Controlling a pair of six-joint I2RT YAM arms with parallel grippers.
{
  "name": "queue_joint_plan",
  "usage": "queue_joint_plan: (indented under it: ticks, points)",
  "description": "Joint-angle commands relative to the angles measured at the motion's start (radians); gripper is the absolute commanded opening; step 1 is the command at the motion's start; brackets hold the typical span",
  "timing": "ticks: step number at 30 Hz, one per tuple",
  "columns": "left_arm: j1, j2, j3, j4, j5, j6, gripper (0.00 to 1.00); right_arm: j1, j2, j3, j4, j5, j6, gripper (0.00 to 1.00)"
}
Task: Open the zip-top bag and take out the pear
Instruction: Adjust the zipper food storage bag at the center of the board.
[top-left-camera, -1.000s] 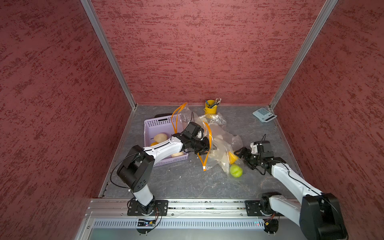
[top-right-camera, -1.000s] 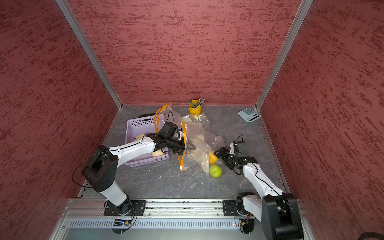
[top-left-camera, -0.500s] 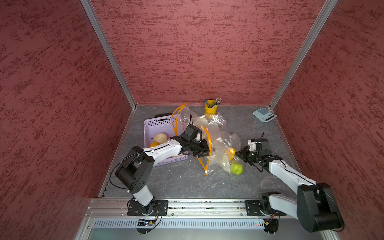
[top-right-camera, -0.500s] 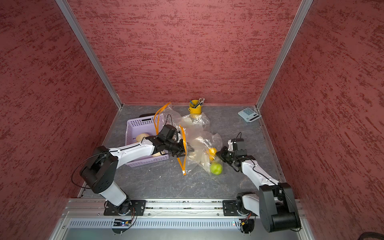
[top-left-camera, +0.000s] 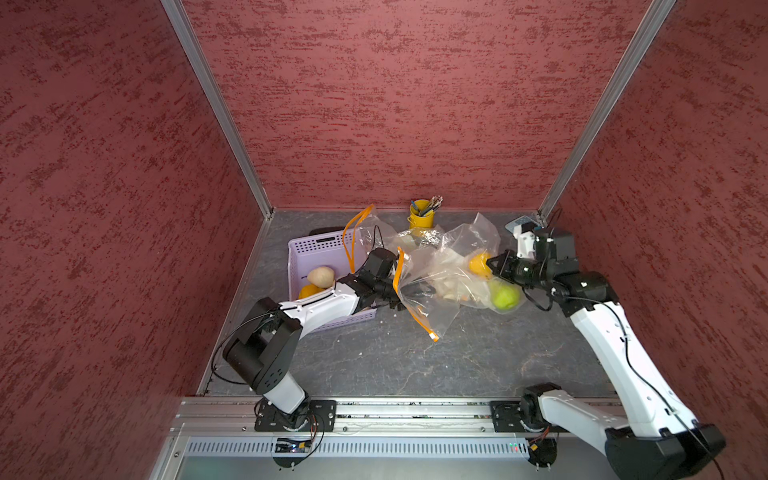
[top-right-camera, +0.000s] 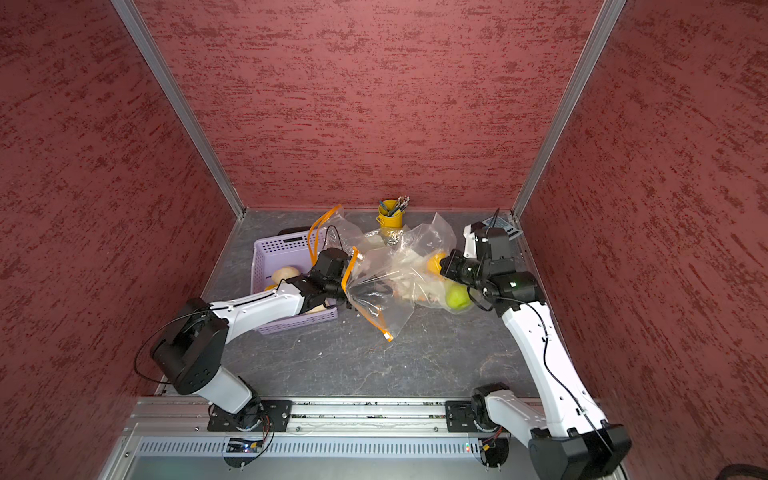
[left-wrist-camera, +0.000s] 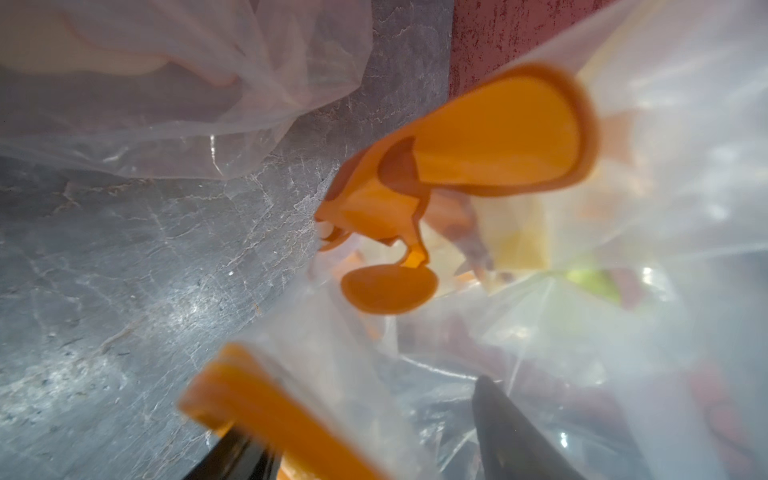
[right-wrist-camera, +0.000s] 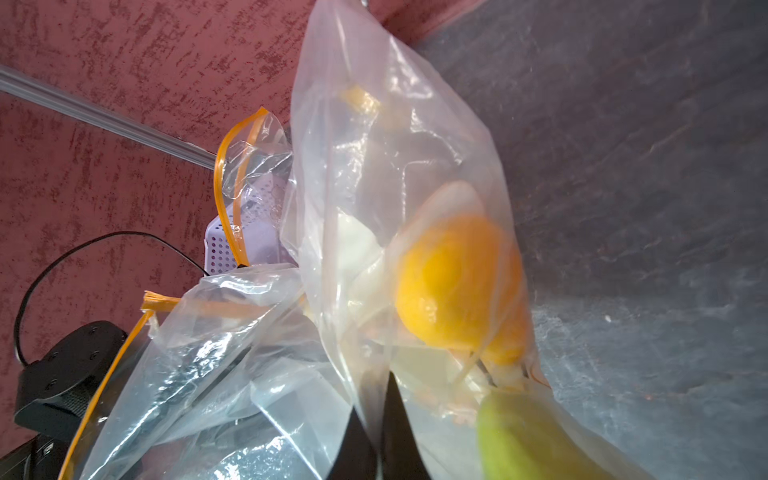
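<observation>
Nearest to me, the loose corner of the zip-top bag (top-left-camera: 440, 270) trails onto the table (top-left-camera: 415, 374), its orange zip strip (top-left-camera: 422, 324) hanging slack, so I judge that the mouth is unsealed at that end.

Just past it, my left hand (top-left-camera: 409, 292) is at the mouth. Its fingers (left-wrist-camera: 511, 432) stand apart, with clear film draped over them and nothing clamped. I cannot tell whether both fingers are truly inside. Before I reach deeper, I want one finger under the upper lip and one over the lower, so that spreading them widens the opening instead of bunching the plastic.

The pear (top-left-camera: 505, 297), green, lies at the bag's other end, apparently inside, hanging clear of the table just beside my right hand.

My right hand (right-wrist-camera: 376, 415) is closed, pinching a fold of the film right next to an orange fruit (top-left-camera: 478, 262) and some pale pieces. That pinch should catch plastic only. If I keep lifting it gently, the bag is pulled taut against my left hand and the contents tilt towards the mouth. Pull too hard and the thin film may slip free or tear.

The orange fruit sits between the mouth and the pear's upper side, so my left hand should travel low inside the bag.

Farther off, the lilac basket (top-left-camera: 316, 249), another open bag (top-left-camera: 365, 232) and the yellow cup (top-left-camera: 420, 214) need no touching.
</observation>
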Motion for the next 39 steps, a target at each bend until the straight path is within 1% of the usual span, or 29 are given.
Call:
queue_joint_plan:
  ticks: [1,3,4,6,8,10,12,15,17,19,20,22,23,25,26,27,29,30,32,33,34,36,39]
  points:
    - [-0.009,-0.026,-0.042,0.121,-0.043,-0.047,0.73,0.058,0.065,0.081,-0.194,0.178,-0.093,0.0]
    - [-0.011,-0.034,-0.067,0.165,-0.063,-0.059,0.75,0.066,0.105,0.111,-0.235,0.226,-0.097,0.0]
    - [-0.014,-0.038,-0.082,0.192,-0.078,-0.07,0.76,0.088,0.11,0.121,-0.24,0.257,-0.099,0.0]
    - [-0.02,-0.043,-0.104,0.232,-0.098,-0.087,0.78,0.122,0.12,0.145,-0.231,0.261,-0.116,0.0]
    - [-0.027,-0.048,-0.13,0.311,-0.101,-0.102,0.82,0.146,0.142,0.176,-0.225,0.259,-0.142,0.0]
    - [-0.03,-0.067,-0.171,0.389,-0.115,-0.134,0.84,0.17,0.162,0.231,-0.269,0.332,-0.152,0.0]
    - [-0.037,-0.089,-0.208,0.448,-0.135,-0.16,0.86,0.187,0.128,0.207,-0.205,0.336,-0.164,0.0]
    - [-0.058,-0.103,-0.238,0.532,-0.162,-0.185,0.87,0.205,0.142,0.27,-0.245,0.379,-0.189,0.0]
    - [-0.064,-0.092,-0.256,0.579,-0.171,-0.206,0.88,0.222,0.123,0.274,-0.222,0.389,-0.226,0.0]
    - [-0.067,-0.066,-0.28,0.651,-0.174,-0.24,0.88,0.222,0.124,0.292,-0.246,0.449,-0.23,0.0]
    - [-0.067,-0.053,-0.291,0.687,-0.172,-0.256,0.87,0.222,0.134,0.292,-0.262,0.474,-0.233,0.0]
    - [-0.068,-0.018,-0.311,0.783,-0.16,-0.299,0.85,0.219,0.205,0.282,-0.336,0.599,-0.233,0.0]
    - [-0.07,-0.006,-0.316,0.822,-0.156,-0.314,0.83,0.217,0.251,0.28,-0.378,0.641,-0.227,0.0]
    - [-0.075,0.018,-0.322,0.879,-0.146,-0.347,0.71,0.216,0.326,0.265,-0.435,0.759,-0.192,0.0]
    - [-0.081,0.028,-0.324,0.903,-0.143,-0.363,0.64,0.214,0.33,0.236,-0.41,0.808,-0.193,0.0]
    - [-0.086,0.041,-0.328,0.957,-0.137,-0.387,0.59,0.202,0.327,0.217,-0.381,0.832,-0.187,0.0]
    - [-0.092,0.064,-0.339,1.065,-0.125,-0.439,0.56,0.173,0.305,0.206,-0.333,0.808,-0.195,0.0]
    - [-0.087,0.067,-0.351,1.1,-0.125,-0.467,0.56,0.167,0.291,0.208,-0.317,0.836,-0.2,0.0]
    - [-0.069,0.063,-0.373,1.117,-0.126,-0.49,0.56,0.155,0.276,0.238,-0.327,0.881,-0.211,0.0]
    - [-0.061,0.056,-0.384,1.117,-0.127,-0.486,0.56,0.152,0.268,0.252,-0.327,0.873,-0.221,0.0]
    - [-0.059,0.05,-0.386,1.102,-0.128,-0.477,0.56,0.149,0.255,0.253,-0.314,0.828,-0.233,0.0]
    - [-0.077,0.044,-0.352,1.016,-0.117,-0.429,0.57,0.145,0.239,0.243,-0.289,0.719,-0.253,0.0]
    - [-0.113,0.076,-0.305,0.958,-0.122,-0.394,0.61,0.138,0.243,0.199,-0.279,0.64,-0.248,0.0]
